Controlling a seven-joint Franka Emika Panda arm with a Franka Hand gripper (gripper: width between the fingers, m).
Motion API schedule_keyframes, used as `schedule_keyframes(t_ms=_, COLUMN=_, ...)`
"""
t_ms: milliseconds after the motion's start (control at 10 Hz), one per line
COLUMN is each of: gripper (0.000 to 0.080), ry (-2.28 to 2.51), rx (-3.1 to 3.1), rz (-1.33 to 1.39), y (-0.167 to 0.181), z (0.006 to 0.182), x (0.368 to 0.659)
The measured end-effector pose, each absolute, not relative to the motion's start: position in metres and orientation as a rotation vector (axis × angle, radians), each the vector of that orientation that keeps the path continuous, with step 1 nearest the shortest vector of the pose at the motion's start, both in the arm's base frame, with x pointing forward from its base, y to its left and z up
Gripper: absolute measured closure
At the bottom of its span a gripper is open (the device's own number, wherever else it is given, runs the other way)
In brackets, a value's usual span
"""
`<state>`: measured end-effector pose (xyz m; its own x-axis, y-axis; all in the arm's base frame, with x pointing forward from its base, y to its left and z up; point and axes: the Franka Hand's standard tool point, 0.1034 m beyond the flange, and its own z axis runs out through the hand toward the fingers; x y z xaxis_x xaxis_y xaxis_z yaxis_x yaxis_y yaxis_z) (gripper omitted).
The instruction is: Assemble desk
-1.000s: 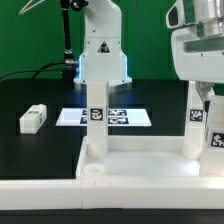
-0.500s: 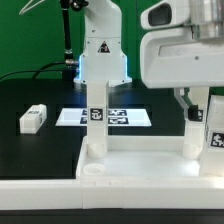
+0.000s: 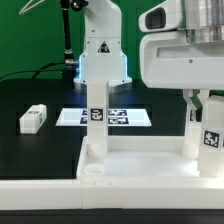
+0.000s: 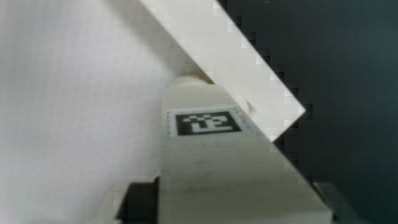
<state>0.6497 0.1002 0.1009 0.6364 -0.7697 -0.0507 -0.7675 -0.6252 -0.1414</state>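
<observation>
The white desk tabletop (image 3: 130,160) lies rim up at the front. One tagged white leg (image 3: 96,110) stands at its far corner on the exterior view's left. On the right stand two tagged legs: a farther leg (image 3: 191,125) and a nearer leg (image 3: 212,140). My gripper (image 3: 204,102) hangs over the nearer one. In the wrist view that leg (image 4: 222,150) fills the space between my fingers (image 4: 139,200), which press its sides: my gripper (image 4: 231,205) is shut on it. A fourth leg (image 3: 33,119) lies loose on the black table at the left.
The marker board (image 3: 125,117) lies flat behind the tabletop. The arm's white base (image 3: 100,50) stands at the back. A round socket (image 3: 93,171) at the tabletop's near left corner holds nothing. The gripper's bulky housing (image 3: 180,50) hides the upper right of the scene.
My gripper turned as it hung over the nearer right leg. Its jaws went from wide open to closed against that leg.
</observation>
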Motion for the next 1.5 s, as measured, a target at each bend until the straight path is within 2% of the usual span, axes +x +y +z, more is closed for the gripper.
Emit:
schedule_keyframes(t_ms=200, gripper=0.0497, ry=1.651, rx=-2.497, rz=0.009, y=0.099, z=0.1, x=0.648)
schedule_keyframes(t_ms=500, gripper=0.0504, ry=2.346, rx=-1.76, rz=0.06, y=0.105, z=0.099, x=0.646)
schedule_keyframes(t_ms=800, gripper=0.0504, ry=2.363, rx=-1.738, rz=0.058, y=0.105, z=0.099, x=0.645)
schedule_keyframes(t_ms=900, gripper=0.0334, ry=2.336, rx=-1.775, rz=0.051, y=0.105, z=0.099, x=0.646)
schedule_keyframes(t_ms=1000, gripper=0.0334, ry=2.104, rx=-2.035, rz=0.012, y=0.106, z=0.102, x=0.649)
schedule_keyframes(t_ms=1100, gripper=0.0195, ry=1.96, rx=-2.168, rz=-0.008, y=0.109, z=0.104, x=0.649)
schedule_keyframes(t_ms=1300, gripper=0.0152, ry=1.826, rx=-2.284, rz=-0.025, y=0.111, z=0.104, x=0.648)
schedule_keyframes(t_ms=1500, gripper=0.0152, ry=1.681, rx=-2.396, rz=-0.046, y=0.11, z=0.104, x=0.648)
